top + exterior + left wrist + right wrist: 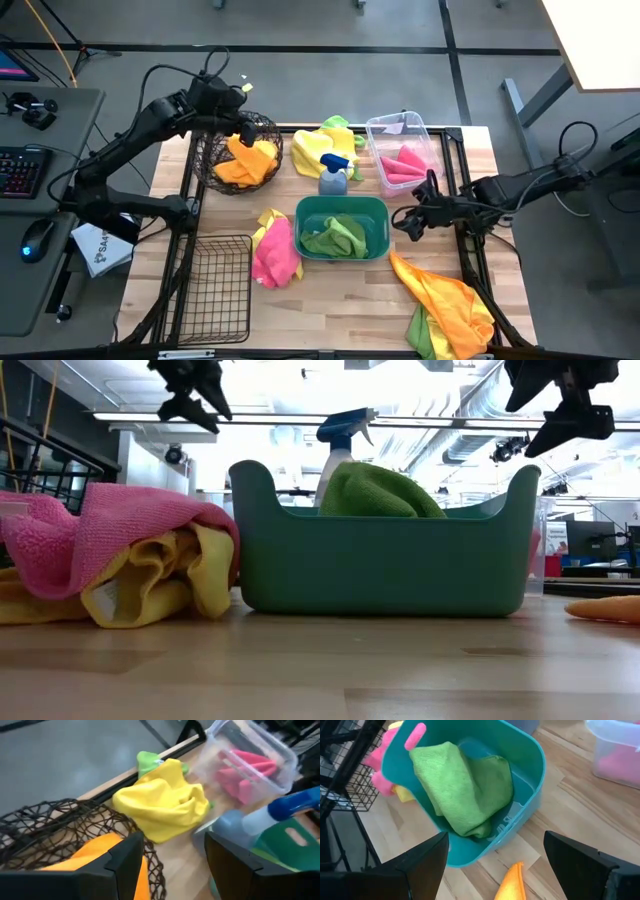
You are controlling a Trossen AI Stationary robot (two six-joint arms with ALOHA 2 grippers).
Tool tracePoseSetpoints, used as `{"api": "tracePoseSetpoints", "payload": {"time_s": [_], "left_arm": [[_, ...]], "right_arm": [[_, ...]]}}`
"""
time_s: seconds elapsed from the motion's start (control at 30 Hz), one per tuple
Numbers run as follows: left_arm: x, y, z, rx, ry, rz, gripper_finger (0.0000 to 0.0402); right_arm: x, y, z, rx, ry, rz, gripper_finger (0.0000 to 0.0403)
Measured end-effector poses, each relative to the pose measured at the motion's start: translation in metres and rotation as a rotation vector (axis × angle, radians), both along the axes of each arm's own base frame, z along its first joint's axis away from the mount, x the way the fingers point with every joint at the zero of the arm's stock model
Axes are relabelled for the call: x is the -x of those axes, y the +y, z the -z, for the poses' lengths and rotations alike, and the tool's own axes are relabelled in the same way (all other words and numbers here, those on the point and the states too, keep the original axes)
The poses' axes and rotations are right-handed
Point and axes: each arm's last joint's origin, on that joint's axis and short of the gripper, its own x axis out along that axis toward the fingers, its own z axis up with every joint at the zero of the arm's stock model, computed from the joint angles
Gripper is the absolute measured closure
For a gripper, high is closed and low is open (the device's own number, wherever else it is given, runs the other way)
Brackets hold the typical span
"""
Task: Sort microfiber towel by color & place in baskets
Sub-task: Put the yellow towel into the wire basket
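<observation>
Our left claw (240, 112) hovers over the round wire basket (262, 130) in the upper left of the overhead frame, fingers spread and holding nothing; orange cloths (245, 160) already lie inside it. Our right claw (412, 222) hangs right of centre, just beside the teal tub (340, 206), also spread wide and empty.

The green cloths (338, 235) sit in that tub at the middle of the frame, and pink cloths (403, 163) fill the clear bin (384, 126) at the upper right. Still unsorted: a yellow pile (322, 148) with a green bit at the top centre, behind the spray bottle (333, 176); a pink-and-yellow heap (273, 250) left of the tub; and an orange cloth over a green one (445, 305) at the lower right. The rectangular black basket (215, 290) at the lower left holds nothing we can see.

We judge these cloths light, limp and easily bunched, not slippery, not breakable. A pinch on a raised fold or crest should lift one, though it will drape and may drag its neighbour where two colours tangle. We would take the orange cloth at its top ridge so the green underneath stays put.
</observation>
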Motion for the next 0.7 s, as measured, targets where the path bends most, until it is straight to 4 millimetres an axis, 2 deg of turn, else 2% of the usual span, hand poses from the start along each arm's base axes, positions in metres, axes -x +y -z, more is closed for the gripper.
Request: {"api": "tracePoseSetpoints", "payload": {"time_s": [0.13,0.43,0.57,0.7], "left_arm": [[0.002,-0.001,0.003,-0.011,0.060,-0.052,0.0202],[-0.008,-0.007,0.000,0.001,-0.006,-0.016,0.0202],[-0.029,-0.007,0.004,-0.050,-0.018,0.083,0.0202],[-0.065,-0.004,0.029,-0.067,0.086,0.283,0.0202]], "right_arm": [[0.003,-0.001,-0.002,0.012,-0.016,-0.010,0.0080],[-0.001,-0.001,-0.006,0.057,-0.074,0.004,0.0080],[-0.003,-0.002,-0.008,0.071,-0.105,0.022,0.0080],[-0.005,-0.001,-0.010,0.067,-0.134,0.029,0.0080]]}}
